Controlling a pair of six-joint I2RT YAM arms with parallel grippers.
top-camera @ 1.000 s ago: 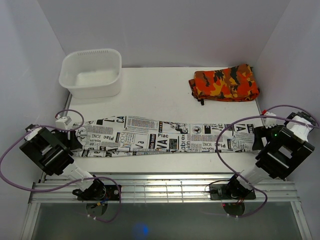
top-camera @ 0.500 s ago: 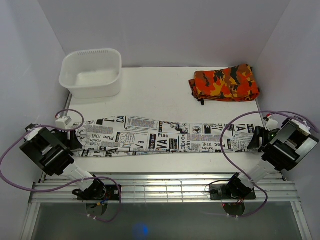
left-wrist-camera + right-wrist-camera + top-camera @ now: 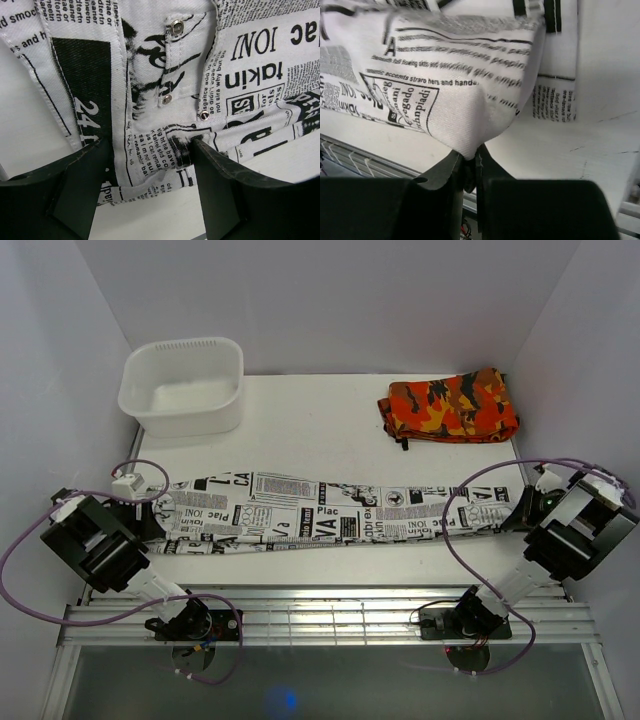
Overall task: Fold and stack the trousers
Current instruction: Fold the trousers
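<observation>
The trousers (image 3: 330, 510), white with black newspaper print, lie stretched flat from left to right across the table. Their waist end, with rivets and a fly, fills the left wrist view (image 3: 165, 60). My left gripper (image 3: 150, 515) (image 3: 150, 170) stands open at that end, one finger on each side of the waistband edge, which lies loose between them. At the far right, my right gripper (image 3: 520, 512) (image 3: 467, 162) is shut on a corner of the trousers' leg end (image 3: 445, 90), and the pinched cloth rises into a peak at the fingertips.
A white plastic tub (image 3: 183, 385) stands at the back left. A folded orange, red and black camouflage garment (image 3: 450, 405) lies at the back right. Metal rails (image 3: 330, 615) run along the table's near edge, and white walls close in on both sides.
My right gripper has gone from open to shut, pinching the leg end, and its arm has shifted slightly at the right edge. The left arm and the trousers have stayed in place.
</observation>
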